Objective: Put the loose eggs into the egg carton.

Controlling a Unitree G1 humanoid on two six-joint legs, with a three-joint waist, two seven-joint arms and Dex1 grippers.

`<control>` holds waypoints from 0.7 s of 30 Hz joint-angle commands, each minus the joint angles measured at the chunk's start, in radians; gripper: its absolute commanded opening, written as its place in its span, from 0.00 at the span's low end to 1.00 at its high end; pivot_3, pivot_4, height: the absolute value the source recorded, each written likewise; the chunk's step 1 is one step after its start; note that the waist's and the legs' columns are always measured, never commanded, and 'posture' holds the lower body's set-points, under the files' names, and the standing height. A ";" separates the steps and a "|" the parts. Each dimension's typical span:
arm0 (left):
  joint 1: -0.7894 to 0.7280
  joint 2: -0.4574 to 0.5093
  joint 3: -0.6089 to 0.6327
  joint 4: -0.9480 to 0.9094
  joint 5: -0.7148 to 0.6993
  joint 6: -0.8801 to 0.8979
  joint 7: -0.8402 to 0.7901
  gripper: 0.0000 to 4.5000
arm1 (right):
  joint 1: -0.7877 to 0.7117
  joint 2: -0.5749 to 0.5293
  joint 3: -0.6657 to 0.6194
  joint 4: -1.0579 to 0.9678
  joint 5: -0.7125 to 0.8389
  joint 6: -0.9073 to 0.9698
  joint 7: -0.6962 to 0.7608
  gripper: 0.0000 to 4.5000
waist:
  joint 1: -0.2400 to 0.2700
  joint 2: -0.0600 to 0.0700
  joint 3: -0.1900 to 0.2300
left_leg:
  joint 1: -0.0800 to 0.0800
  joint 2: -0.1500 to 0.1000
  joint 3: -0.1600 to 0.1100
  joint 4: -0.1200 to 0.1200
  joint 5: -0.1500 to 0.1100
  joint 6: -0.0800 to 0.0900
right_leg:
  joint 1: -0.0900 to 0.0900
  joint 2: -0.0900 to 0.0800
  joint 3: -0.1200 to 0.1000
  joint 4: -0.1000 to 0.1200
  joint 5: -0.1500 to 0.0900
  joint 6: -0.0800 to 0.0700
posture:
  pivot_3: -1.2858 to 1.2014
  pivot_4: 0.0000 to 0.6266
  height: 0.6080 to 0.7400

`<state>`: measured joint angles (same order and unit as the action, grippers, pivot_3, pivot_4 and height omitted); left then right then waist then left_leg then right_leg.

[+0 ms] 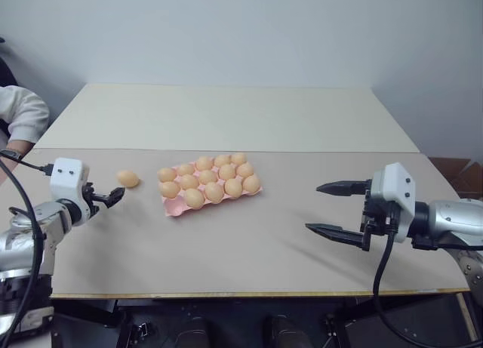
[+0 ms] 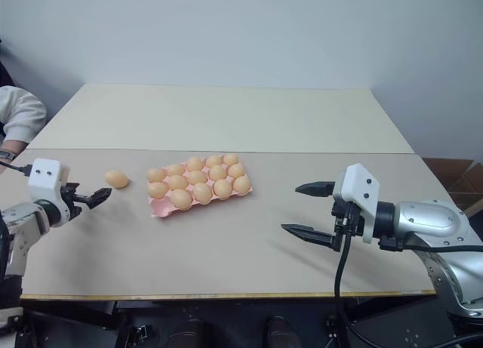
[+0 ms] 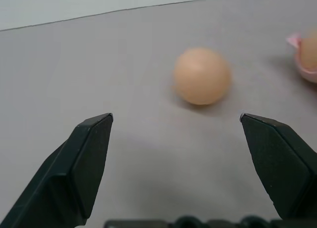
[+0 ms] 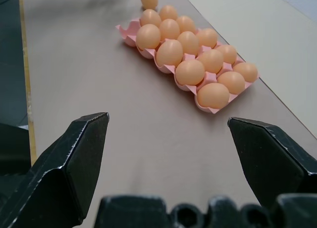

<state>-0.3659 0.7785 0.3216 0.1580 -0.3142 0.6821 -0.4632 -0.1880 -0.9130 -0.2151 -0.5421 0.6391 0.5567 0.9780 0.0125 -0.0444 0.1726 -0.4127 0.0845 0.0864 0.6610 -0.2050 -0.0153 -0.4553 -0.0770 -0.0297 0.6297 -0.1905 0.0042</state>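
Note:
One loose egg (image 1: 127,178), tan-orange, lies on the table just left of the egg carton (image 1: 173,205). The pink carton holds several eggs, and its near-left corner shows bare pink. My left gripper (image 1: 113,195) is open and low over the table, a short way in front of the loose egg (image 3: 202,75), which sits beyond and between its fingertips without touching them. My right gripper (image 1: 313,207) is open and empty well to the right of the carton (image 4: 126,32), pointing toward it.
A person's white sleeve (image 1: 19,114) rests at the table's far left edge. A seam (image 1: 302,152) runs across the table behind the carton. The table's front edge (image 1: 249,294) is close to both arms.

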 commanded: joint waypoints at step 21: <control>-0.129 -0.005 -0.038 0.136 0.027 -0.156 -0.080 1.00 | -0.016 0.003 -0.023 -0.039 0.022 -0.003 -0.031 1.00 | -0.002 0.000 0.000 | -0.002 0.000 0.000 0.000 0.000 0.000 | 0.000 0.000 0.000 0.000 0.001 0.001 | 0.52 0.24 1.00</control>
<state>-0.4703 0.7649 0.2658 0.2982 -0.2939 0.5553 -0.5421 -0.1882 -0.9117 -0.2206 -0.5691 0.6510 0.5708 0.9492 0.0109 -0.0448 0.1725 -0.4142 0.0842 0.0865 0.6613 -0.2049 -0.0151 -0.4556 -0.0771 -0.0293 0.6292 -0.1897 0.0051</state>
